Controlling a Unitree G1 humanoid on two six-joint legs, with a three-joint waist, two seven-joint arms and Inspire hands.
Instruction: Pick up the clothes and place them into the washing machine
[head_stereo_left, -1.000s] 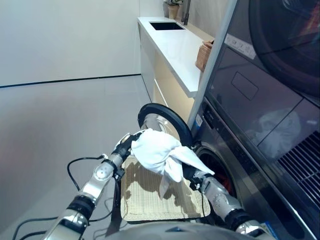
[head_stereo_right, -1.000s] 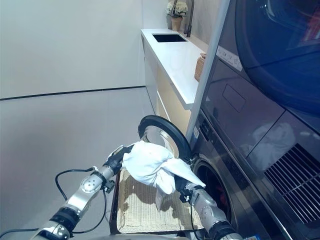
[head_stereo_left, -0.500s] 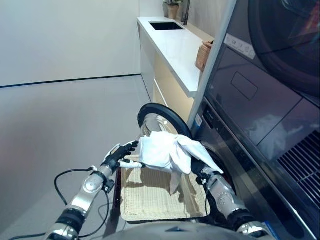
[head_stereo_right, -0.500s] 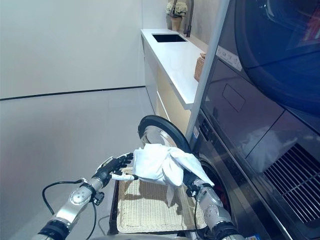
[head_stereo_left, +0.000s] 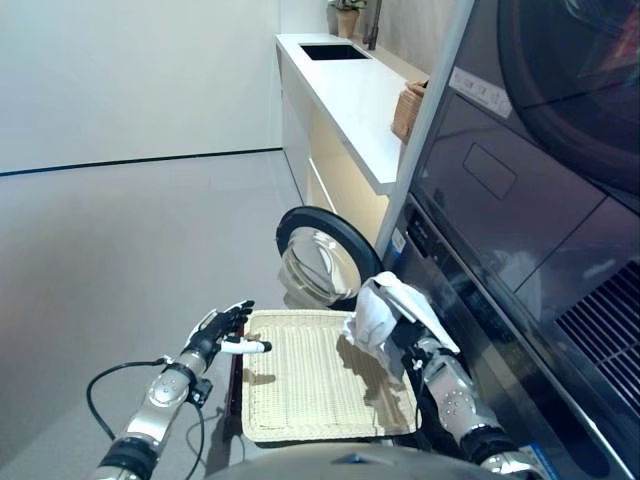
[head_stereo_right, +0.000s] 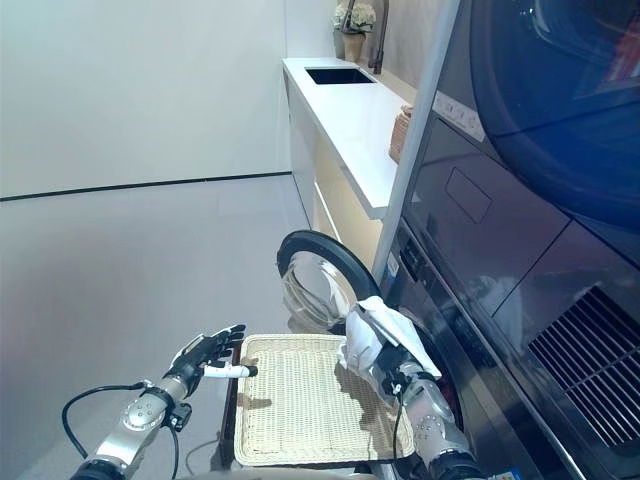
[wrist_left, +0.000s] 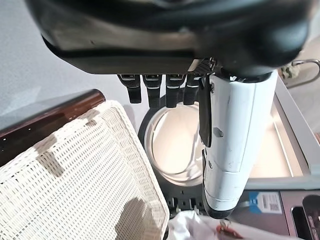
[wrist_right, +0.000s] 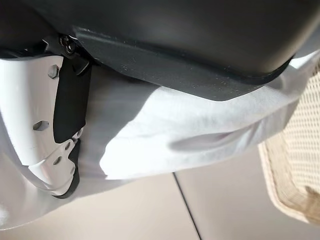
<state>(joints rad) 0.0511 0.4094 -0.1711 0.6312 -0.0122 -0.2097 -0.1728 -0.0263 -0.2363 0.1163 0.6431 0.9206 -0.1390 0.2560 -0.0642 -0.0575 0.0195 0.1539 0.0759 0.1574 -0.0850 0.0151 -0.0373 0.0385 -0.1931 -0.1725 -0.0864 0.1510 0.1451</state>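
Observation:
A white garment (head_stereo_left: 384, 313) is bunched in my right hand (head_stereo_left: 413, 343) at the mouth of the washing machine (head_stereo_left: 440, 330), beside its open round door (head_stereo_left: 318, 258). In the right wrist view the cloth (wrist_right: 165, 125) is pressed against the palm with the thumb (wrist_right: 40, 125) beside it. My left hand (head_stereo_left: 218, 330) is open and empty, its fingers straight, above the left edge of the wicker basket (head_stereo_left: 300, 385). The left wrist view shows its fingers (wrist_left: 157, 90) past the basket corner (wrist_left: 75, 165), toward the door.
The basket rests on a low dark brown box (wrist_left: 45, 120). A white counter (head_stereo_left: 350, 95) with a sink and a small wicker box (head_stereo_left: 408, 110) runs along the wall behind the machine. A dark appliance (head_stereo_left: 540, 150) sits above the washer. Grey floor lies to the left.
My right hand has carried the white garment right to the washer's mouth. My left hand has let go of it and drawn back to the left, over the basket's edge.

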